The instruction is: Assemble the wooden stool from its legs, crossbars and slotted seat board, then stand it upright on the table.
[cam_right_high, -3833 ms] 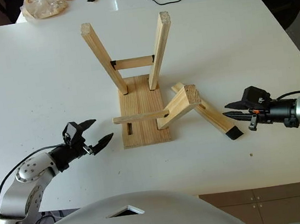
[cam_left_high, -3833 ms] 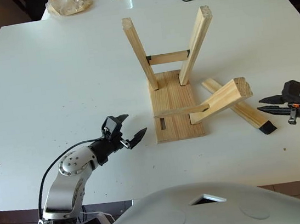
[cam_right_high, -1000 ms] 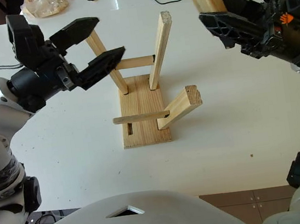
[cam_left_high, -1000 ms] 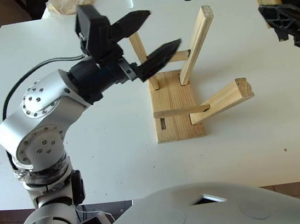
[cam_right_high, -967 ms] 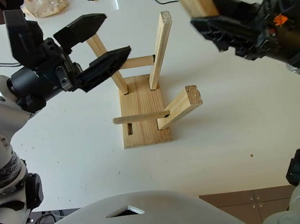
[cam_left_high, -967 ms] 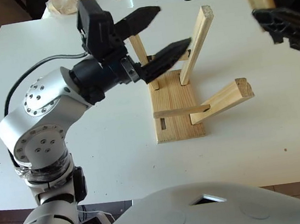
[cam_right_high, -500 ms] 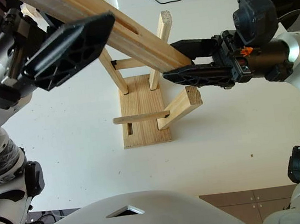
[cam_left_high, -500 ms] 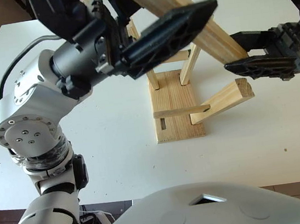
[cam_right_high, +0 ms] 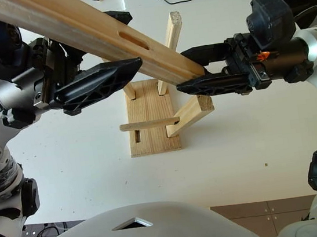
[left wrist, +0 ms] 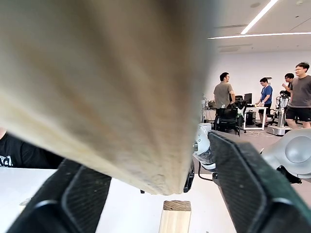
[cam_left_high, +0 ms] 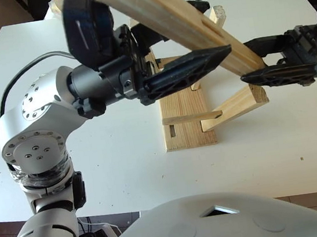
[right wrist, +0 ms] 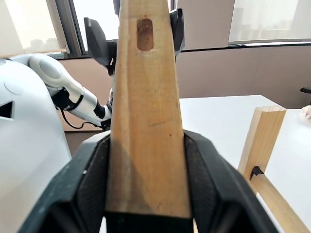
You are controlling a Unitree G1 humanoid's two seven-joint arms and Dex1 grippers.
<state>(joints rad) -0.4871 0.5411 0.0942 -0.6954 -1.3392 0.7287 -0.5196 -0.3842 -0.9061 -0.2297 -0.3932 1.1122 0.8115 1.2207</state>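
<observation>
White bench (cam_left_high: pixel 279 149) carries the seat board (cam_left_high: pixel 187 133) lying flat, upright legs (cam_right_high: pixel 171 26) set in its far end and a third leg (cam_left_high: pixel 236 105) leaning at its right edge. Above, a loose leg (cam_right_high: pixel 76 27) hangs aslant, its end pinched by the right pincer (cam_right_high: pixel 181 69). The left pincer (cam_right_high: pixel 131 37) is spread around it.

an open-plan office or lab room. long strip lights (left wrist: pixel 265 14) run across a white ceiling, and at the far end stand a desk with a dark monitor (left wrist: pixel 248 98) and a black office chair (left wrist: pixel 227 119). a row of large windows (right wrist: pixel 250 19) lines a brown wall. the work lies on a wide white tabletop (cam_left_high: pixel 52 62), with a loose black cable (cam_right_high: pixel 178 2) at its far edge.
</observation>
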